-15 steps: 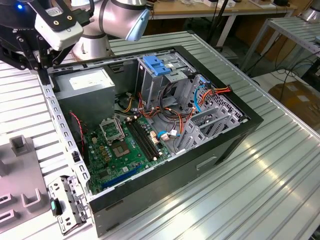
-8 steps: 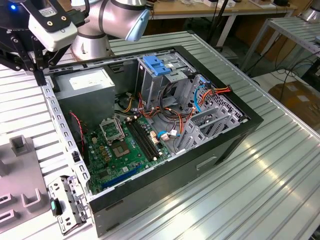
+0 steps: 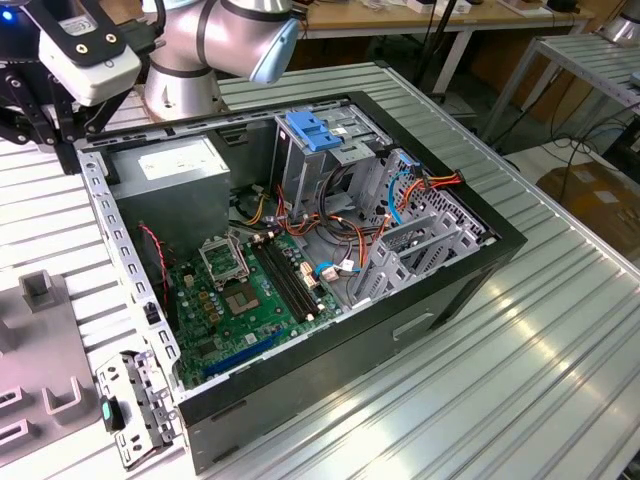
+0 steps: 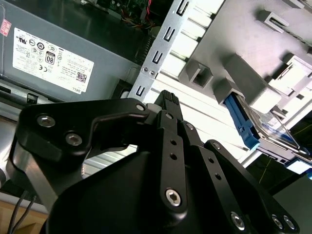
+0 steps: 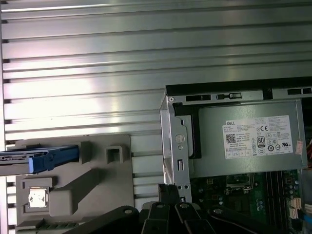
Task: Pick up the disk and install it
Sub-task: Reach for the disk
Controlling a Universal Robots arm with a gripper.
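First wrist view: disk (image 5: 41, 158) in grey fixture (image 5: 97, 195) beside open computer case (image 5: 171, 126); tool (image 5: 170, 200) opening unclear.

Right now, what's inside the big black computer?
Inside the case: a green board, a grey power box, wires and a metal cage with a blue latch. The box and cage hide whatever lies under them.

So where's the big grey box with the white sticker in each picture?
Exterior view: the grey box sits in a corner of the computer case, toward the exterior view's left.
Second wrist view: the grey box lies beside the slotted rail.
First wrist view: the grey box adjoins the motherboard.
Shared landmark: the slotted rail beside the box.
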